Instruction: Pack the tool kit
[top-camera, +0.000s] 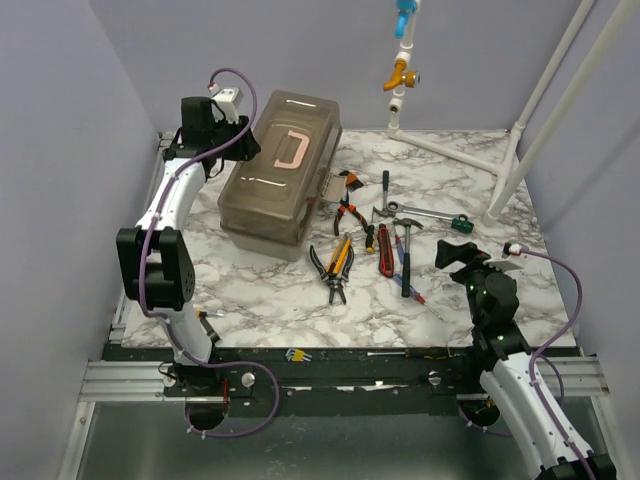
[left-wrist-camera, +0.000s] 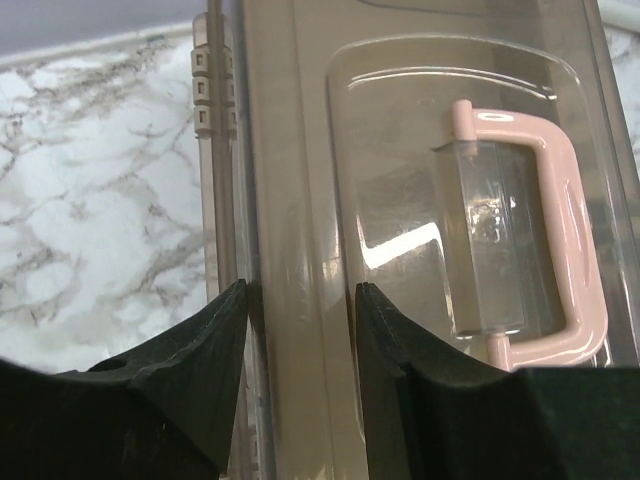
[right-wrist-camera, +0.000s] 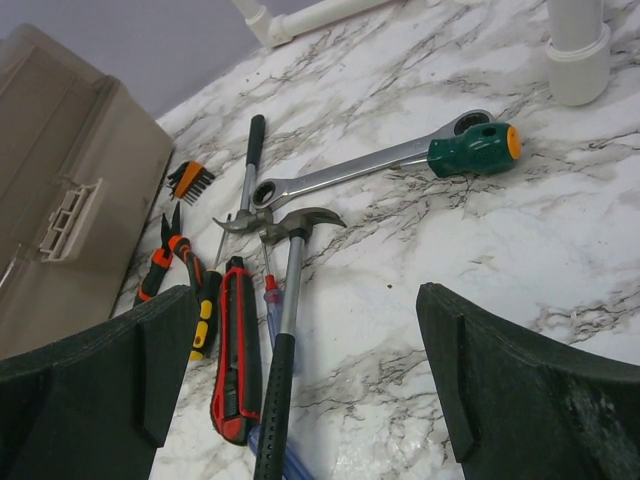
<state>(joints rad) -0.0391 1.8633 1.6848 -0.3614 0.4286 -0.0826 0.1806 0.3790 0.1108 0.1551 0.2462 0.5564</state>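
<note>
my left tool (left-wrist-camera: 300, 287) apart, astride shut toolbox (left-wrist-camera: 300, 150) rim, likely to open it | my right tool (right-wrist-camera: 307, 290) spread wide right of hammer (right-wrist-camera: 287, 325), poised for pickup

Toolbox (top-camera: 280, 175) translucent glossy plastic; table (top-camera: 480, 290) marble-patterned, smooth.

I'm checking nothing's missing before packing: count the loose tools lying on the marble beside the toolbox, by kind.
Pliers: 3 (orange-handled, black-handled, yellow-handled; the last two overlap, hard to separate)
Screwdrivers: 4 (yellow-black, green stubby, two blue-red)
Hammers: 2
Ratchet wrench: 1
Red knife: 1
Hex key set: 1
Total: 12
</note>
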